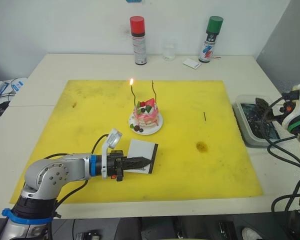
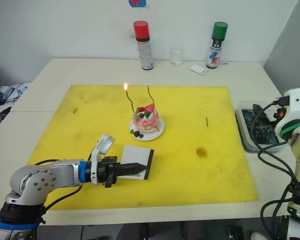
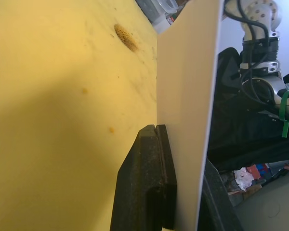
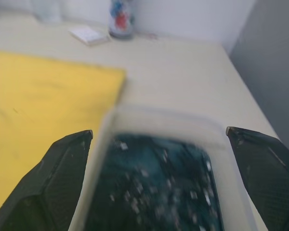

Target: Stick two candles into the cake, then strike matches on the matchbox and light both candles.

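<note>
1. Left eye view: both candles (image 1: 133, 95) are planted in the cake (image 1: 146, 114); one is lit.
2. Matchbox (image 1: 142, 155), near the cake, is held in the closed left gripper (image 1: 140, 162), likely steadied for striking.
3. Spare match (image 1: 204, 116) lies apart on the mat (image 1: 215, 165).
4. Right gripper (image 4: 159, 139) is spread empty over a tray (image 4: 159, 120) on the surface (image 1: 65, 65).

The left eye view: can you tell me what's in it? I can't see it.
A small cake on a yellow mat holds two candles; the left candle is burning, the right candle is unlit. The left gripper grips the matchbox.
</note>
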`<state>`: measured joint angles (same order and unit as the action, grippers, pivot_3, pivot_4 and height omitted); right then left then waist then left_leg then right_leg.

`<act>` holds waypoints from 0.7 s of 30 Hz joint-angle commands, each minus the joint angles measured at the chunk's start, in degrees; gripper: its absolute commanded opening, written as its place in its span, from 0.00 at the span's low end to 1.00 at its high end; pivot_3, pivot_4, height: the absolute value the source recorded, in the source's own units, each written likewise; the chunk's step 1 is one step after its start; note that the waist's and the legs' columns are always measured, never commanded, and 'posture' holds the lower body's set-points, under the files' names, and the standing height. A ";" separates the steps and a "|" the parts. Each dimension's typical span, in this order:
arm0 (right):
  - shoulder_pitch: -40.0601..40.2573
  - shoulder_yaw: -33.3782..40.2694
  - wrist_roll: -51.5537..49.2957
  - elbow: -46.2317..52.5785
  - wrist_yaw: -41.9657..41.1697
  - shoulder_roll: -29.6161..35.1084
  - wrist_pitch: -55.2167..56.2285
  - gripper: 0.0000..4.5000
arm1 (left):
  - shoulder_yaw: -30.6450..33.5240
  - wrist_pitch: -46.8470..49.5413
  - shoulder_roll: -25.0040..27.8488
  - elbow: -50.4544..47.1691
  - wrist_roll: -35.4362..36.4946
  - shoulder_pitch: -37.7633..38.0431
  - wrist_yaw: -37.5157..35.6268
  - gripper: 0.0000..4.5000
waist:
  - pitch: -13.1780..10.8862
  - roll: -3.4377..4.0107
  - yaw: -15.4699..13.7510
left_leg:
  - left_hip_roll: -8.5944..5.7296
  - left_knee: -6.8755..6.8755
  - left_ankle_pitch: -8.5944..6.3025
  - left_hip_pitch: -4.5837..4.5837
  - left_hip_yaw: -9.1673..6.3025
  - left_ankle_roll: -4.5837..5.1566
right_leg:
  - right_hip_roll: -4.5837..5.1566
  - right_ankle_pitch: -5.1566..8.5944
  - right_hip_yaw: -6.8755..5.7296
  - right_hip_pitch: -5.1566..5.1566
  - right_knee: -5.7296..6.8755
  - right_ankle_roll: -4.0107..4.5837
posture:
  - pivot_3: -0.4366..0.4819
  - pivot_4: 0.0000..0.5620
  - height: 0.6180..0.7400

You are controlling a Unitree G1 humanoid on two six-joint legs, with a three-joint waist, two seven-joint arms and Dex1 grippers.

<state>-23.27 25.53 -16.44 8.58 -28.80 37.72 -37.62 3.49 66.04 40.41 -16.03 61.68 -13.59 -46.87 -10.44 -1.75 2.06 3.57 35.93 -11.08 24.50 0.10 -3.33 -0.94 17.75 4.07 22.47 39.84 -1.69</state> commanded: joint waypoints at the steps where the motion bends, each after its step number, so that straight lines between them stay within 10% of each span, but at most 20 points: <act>1: 1.24 -2.93 -3.86 9.97 -1.81 -0.79 0.03 0.99 | 1.04 -0.59 0.06 -0.77 -0.04 0.07 -0.56 0.00 | 0.00 0.00 0.00 | 0.00 0.00 0.00 0.00 -0.02 0.00 | 0.00 0.00 -0.02 -0.01 0.00 0.00 | 0.48 0.27 1.00; 7: 3.98 -15.37 1.43 13.89 5.96 -10.70 3.21 0.99 | 1.04 -0.58 0.03 -0.74 -0.23 -0.09 -0.46 0.00 | 0.01 -0.01 -0.03 | 0.00 0.04 0.00 -0.03 -0.04 -0.01 | 0.00 -0.01 0.00 -0.06 0.01 -0.02 | 0.48 0.27 1.00; 21: -2.88 -22.63 14.55 -15.29 21.16 -23.92 19.95 0.99 | 2.97 0.24 0.80 -2.05 0.51 1.04 0.76 0.00 | 0.00 0.00 -0.06 | -0.01 0.03 0.00 -0.03 0.00 -0.01 | 0.02 -0.07 0.00 -0.04 0.02 0.04 | 0.48 0.27 1.00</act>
<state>-24.79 2.63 -2.84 -6.26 -9.01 13.92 -19.62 4.93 66.20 40.75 -16.18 61.40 -12.58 -46.00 -10.44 -1.75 1.99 3.56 35.97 -11.08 24.48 0.09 -3.34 -0.92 17.58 4.07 22.44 39.86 -1.48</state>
